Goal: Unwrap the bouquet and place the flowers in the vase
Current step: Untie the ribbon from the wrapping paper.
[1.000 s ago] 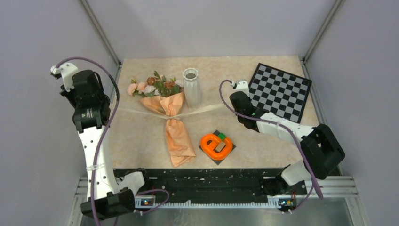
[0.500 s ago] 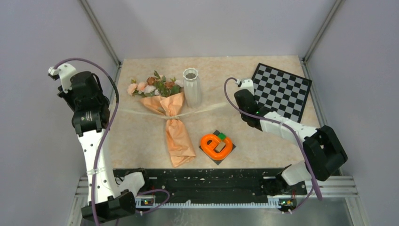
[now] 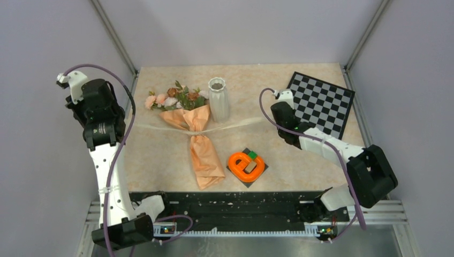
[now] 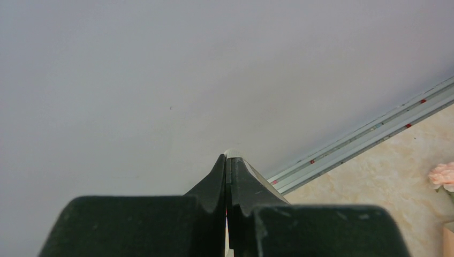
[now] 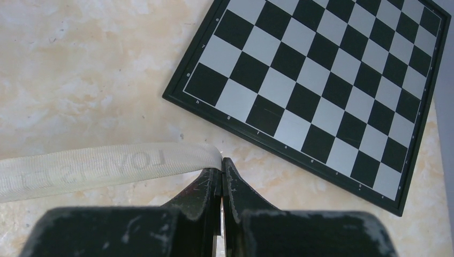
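Note:
The bouquet (image 3: 199,140) lies on the table in peach kraft paper, its flowers (image 3: 174,98) pointing to the back left. Just right of the blooms stands the white ribbed vase (image 3: 218,99). The cream ribbon (image 3: 235,125) stretches taut left and right from the knot at the bouquet's waist. My left gripper (image 4: 227,158) is shut on the ribbon's left end, out by the left wall. My right gripper (image 5: 221,161) is shut on the right end of the ribbon (image 5: 107,168), beside the chessboard. In the top view both sets of fingers are hidden under the wrists.
A black-and-white chessboard (image 3: 319,104) lies at the back right, its corner close to the right gripper. An orange plastic ring (image 3: 247,165) sits on a dark square in front of the vase. An aluminium rail (image 4: 369,134) edges the table's left side.
My right gripper has moved right toward the chessboard, drawing the ribbon out further. The bouquet's lower end has shifted slightly to the right. The left arm has barely moved.

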